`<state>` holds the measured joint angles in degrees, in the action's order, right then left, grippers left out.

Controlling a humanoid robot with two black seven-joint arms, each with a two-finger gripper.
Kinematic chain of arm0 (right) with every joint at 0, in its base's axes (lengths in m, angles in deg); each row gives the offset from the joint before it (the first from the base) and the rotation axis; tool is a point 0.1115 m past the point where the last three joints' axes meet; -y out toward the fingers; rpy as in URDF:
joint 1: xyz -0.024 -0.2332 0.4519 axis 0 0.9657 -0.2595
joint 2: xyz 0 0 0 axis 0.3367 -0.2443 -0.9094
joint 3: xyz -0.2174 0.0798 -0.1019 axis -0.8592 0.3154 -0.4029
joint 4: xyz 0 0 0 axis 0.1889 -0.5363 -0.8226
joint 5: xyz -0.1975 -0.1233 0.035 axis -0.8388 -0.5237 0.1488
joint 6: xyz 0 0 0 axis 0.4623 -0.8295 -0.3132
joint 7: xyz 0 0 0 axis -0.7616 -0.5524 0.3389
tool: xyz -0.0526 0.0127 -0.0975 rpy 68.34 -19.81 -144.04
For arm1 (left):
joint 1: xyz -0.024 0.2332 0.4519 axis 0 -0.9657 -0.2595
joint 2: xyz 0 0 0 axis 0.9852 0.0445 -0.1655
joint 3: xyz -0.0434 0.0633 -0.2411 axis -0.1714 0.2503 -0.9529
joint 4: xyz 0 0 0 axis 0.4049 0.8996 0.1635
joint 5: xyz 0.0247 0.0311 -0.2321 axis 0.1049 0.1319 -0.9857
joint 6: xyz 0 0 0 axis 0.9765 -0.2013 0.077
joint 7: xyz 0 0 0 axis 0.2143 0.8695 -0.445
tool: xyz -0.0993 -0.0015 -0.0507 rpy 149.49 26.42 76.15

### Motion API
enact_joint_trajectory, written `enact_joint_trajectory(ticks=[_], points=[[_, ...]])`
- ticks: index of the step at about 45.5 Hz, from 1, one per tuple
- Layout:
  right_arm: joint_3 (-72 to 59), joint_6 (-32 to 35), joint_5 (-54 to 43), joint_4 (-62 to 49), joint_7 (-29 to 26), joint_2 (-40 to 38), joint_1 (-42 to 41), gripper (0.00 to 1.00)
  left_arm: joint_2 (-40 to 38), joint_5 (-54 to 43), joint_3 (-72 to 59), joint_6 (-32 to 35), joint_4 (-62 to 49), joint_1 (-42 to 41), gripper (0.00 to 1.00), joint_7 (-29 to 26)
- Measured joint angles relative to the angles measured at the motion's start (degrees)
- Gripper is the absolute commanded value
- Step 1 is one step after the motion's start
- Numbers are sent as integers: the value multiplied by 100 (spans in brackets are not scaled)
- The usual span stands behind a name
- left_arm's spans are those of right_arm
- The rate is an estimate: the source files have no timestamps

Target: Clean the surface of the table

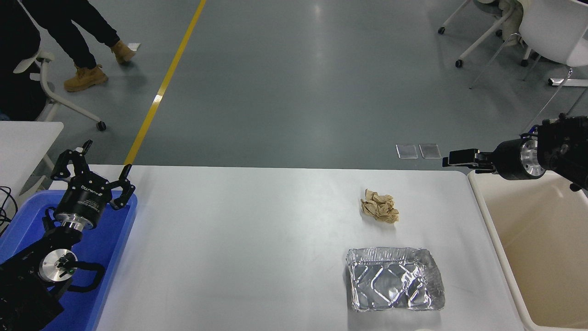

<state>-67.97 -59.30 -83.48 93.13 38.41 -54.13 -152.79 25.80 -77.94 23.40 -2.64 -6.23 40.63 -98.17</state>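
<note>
The table surface (252, 239) is a wide white top. On its right half lie a crumpled ball of brown paper (379, 206) and, nearer me, a dented silver foil tray (395, 279). My right gripper (463, 160) comes in from the right edge, pointing left, level with the table's far right corner. It hangs open and empty, up and to the right of the paper ball, touching nothing. My left gripper (94, 161) is parked open at the lower left, above a blue tray.
A large beige tub (487, 220) stands against the table's right edge. The blue tray (110, 239) sits at the left edge, with a smaller white table (23, 138) behind it. A person (78, 41) walks on the floor at top left. Wheeled chairs stand at top right.
</note>
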Motion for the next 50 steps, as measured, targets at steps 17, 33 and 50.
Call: enact_joint_trajectory(ticks=[17,33,50], points=[[-70,-8,-840,983,432,-100,-745,99,0,0,0,0,0,0,100,0],[-770,-8,-1564,1618,505,-315,-1020,99,0,0,0,0,-1,0,100,0],[-761,-10,-2831,2910,527,-1736,-1044,99,-1,0,0,0,-2,0,100,0]])
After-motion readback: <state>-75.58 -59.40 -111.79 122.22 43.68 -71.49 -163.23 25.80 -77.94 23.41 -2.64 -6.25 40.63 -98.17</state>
